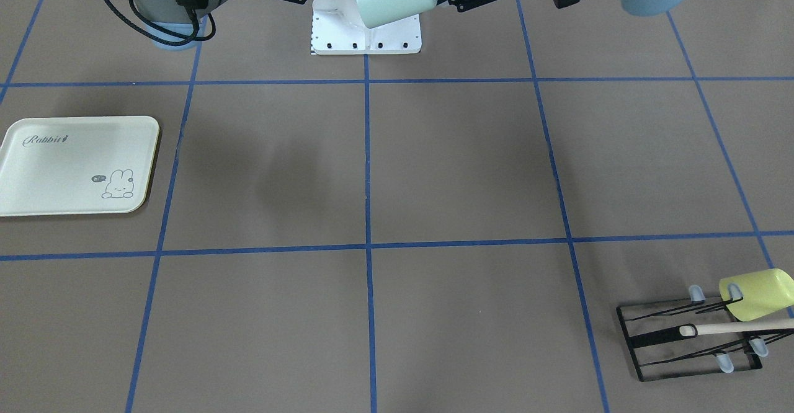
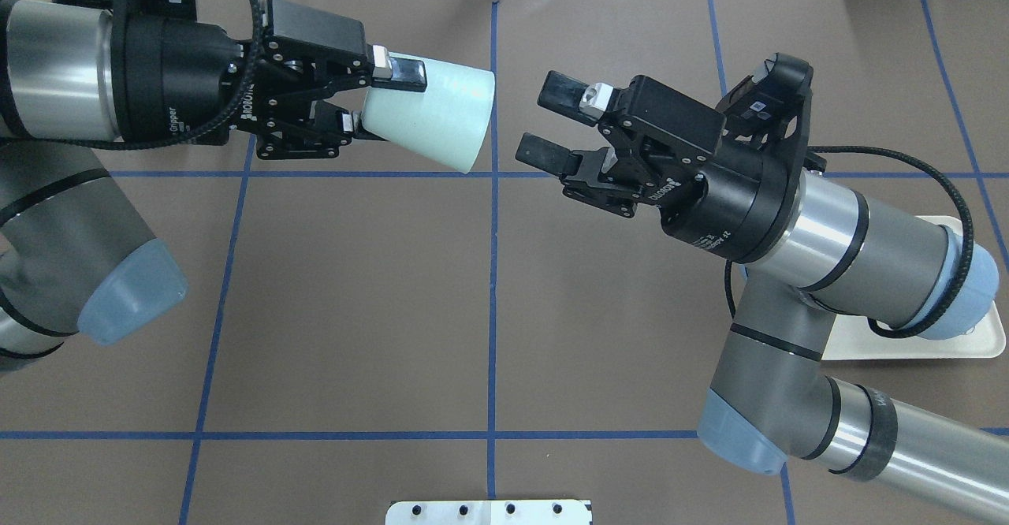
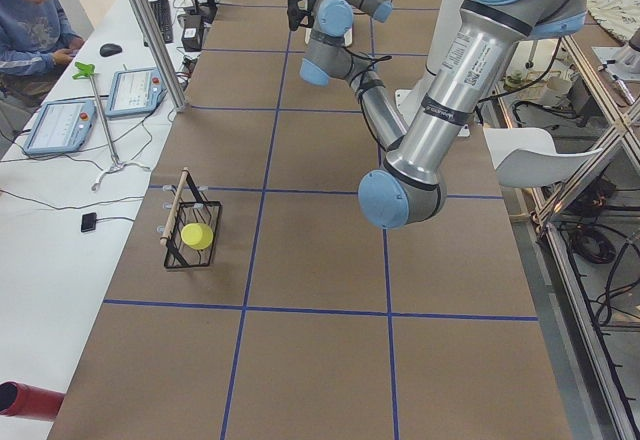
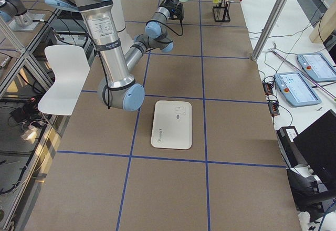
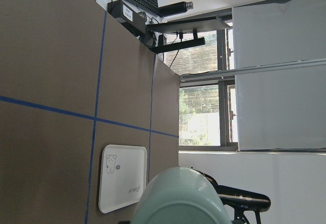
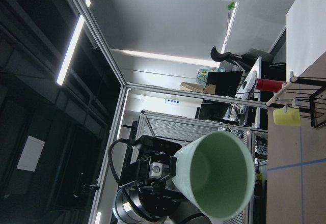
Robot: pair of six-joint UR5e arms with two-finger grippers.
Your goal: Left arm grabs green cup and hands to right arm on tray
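While the green cup [image 2: 430,119] is clenched at its narrow base by the left pincer [image 2: 374,99], above the table [image 2: 355,312], its long axis level and its mouth aimed at the right pincer [image 2: 542,119], the latter is held spread wide and empty, just short of the rim.

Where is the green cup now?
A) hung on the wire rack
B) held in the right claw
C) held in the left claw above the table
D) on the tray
C: the left claw is shut on the green cup, and the right claw is open, apart from it.
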